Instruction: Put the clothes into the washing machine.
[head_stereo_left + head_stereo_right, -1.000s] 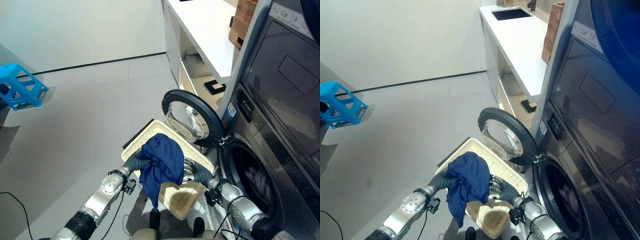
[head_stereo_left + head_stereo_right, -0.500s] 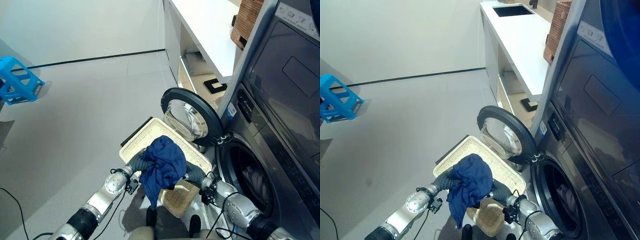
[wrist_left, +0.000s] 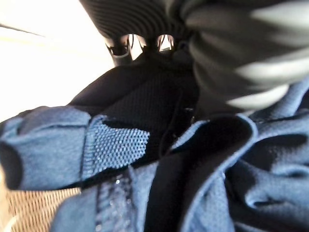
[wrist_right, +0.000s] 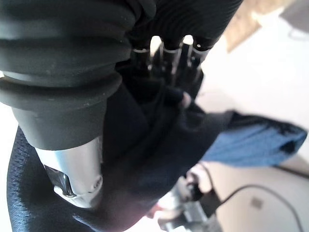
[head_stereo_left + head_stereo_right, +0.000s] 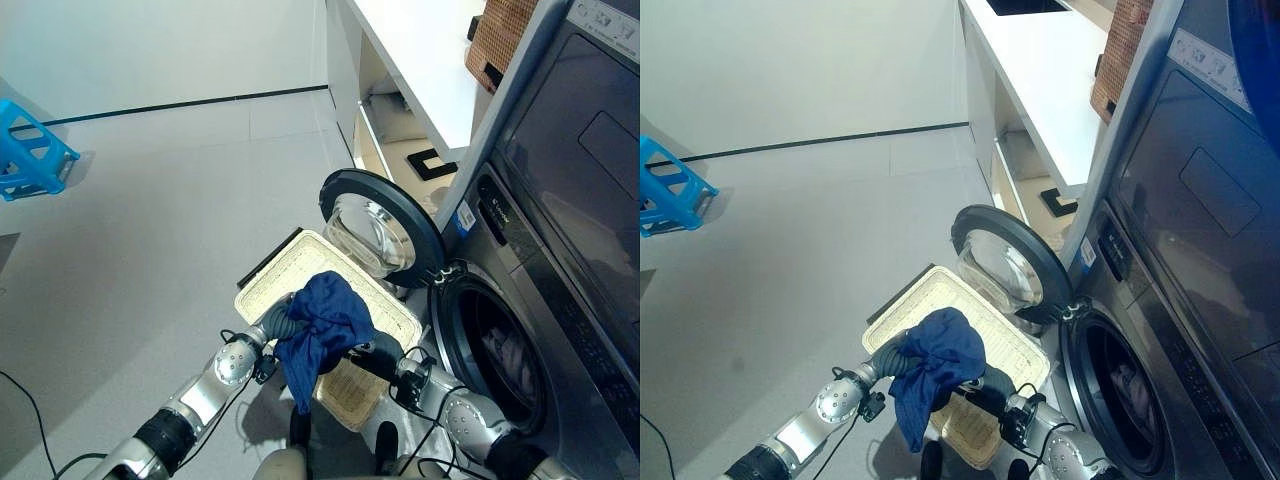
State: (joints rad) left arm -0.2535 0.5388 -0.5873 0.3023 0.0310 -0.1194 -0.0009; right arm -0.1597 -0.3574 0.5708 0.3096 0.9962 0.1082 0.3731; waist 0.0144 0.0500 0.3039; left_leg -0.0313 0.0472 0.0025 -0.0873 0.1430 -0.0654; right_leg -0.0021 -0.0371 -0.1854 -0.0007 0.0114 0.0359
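Note:
A dark blue garment hangs bunched above the cream wicker laundry basket on the floor. My left hand comes in under its left side, and in the left wrist view its fingers sink into the folds. My right hand is under the other side, with its fingers spread open against the dark cloth. The washing machine stands to the right. Its round door is swung open over the basket's far end. The drum opening has pale clothes inside.
A white counter with a brown woven basket on it runs along the wall behind the machine. A low shelf with a black item sits under it. A blue stool stands far left on the grey floor.
The camera has shifted. My right hand has gone in under the garment, so the fingers that showed before are now covered. The cloth is bunched tighter between both hands.

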